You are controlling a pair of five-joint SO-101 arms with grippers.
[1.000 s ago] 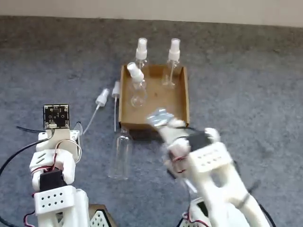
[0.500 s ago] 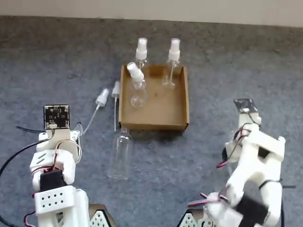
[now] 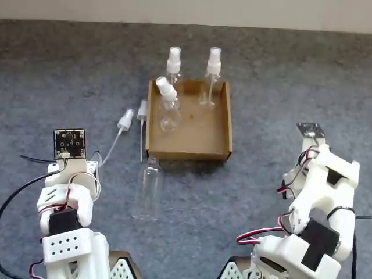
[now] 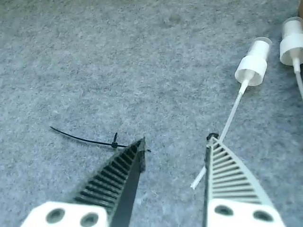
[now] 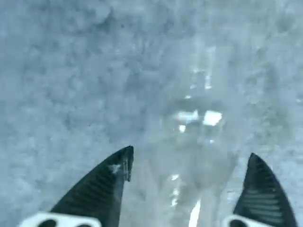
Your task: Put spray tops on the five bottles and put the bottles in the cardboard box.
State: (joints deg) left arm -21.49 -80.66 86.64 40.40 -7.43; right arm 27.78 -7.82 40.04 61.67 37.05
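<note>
High view: box [image 3: 189, 153] on carpet [image 3: 279, 87], lying bottle [image 3: 168, 113] and upright bottle [image 3: 207, 87] inside, both topped; third bottle [image 3: 173, 67], topped, at its back wall. Bare bottle [image 3: 148, 186] lying just before box, two loose tops [image 3: 125, 121] left of it. Left wrist view: left gripper [image 4: 175, 142] spread, one top's tube [image 4: 229, 120] between fingers, cable tie [image 4: 80, 138] near. Right wrist view: right gripper [image 5: 191, 152] spread wide, blurred bottle [image 5: 199, 118] between fingers.

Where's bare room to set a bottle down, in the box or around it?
The box has its front half bare. Open carpet lies between box and right arm, also in front of the box beside the lying bottle. Crowded: the box's back, with capped bottles, and its left side, with two spray tops.
</note>
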